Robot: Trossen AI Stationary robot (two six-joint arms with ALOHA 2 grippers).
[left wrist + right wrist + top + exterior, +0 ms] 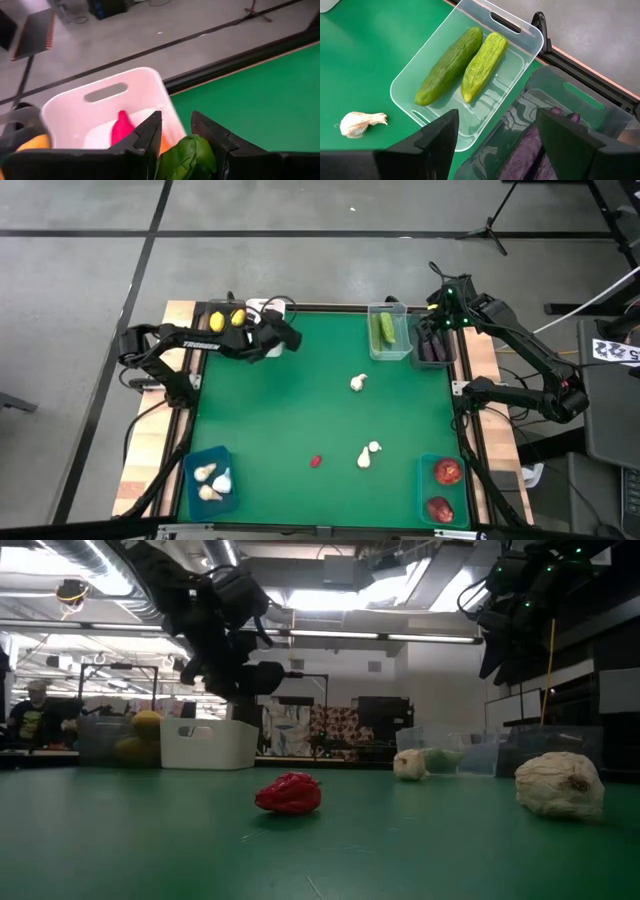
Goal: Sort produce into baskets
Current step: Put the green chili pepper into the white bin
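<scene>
My left gripper [281, 336] is at the table's far left, above the white bin [100, 107], and is shut on a green pepper. A red chili [121, 128] lies in that bin. Beside it, a dark bin [224, 318] holds yellow lemons. My right gripper [495, 132] is open and empty above the clear bin [515, 30], which holds two green cucumbers [470, 62], and the dark bin of purple eggplants [530, 150]. Three garlic bulbs [357, 383] [368, 452] and another red chili [316, 461] lie on the green mat. My left gripper pinches the green pepper between its two fingers [149, 137]. The green pepper fills the gap between them, and a sliver of an orange piece in the bin shows past it. The green pepper is clear of the table, over the near rim of the white bin.
A teal bin [209, 477] at the near left holds garlic bulbs. A teal bin [443, 486] at the near right holds two round red fruits. The middle of the green mat [300, 400] is open between the loose pieces.
</scene>
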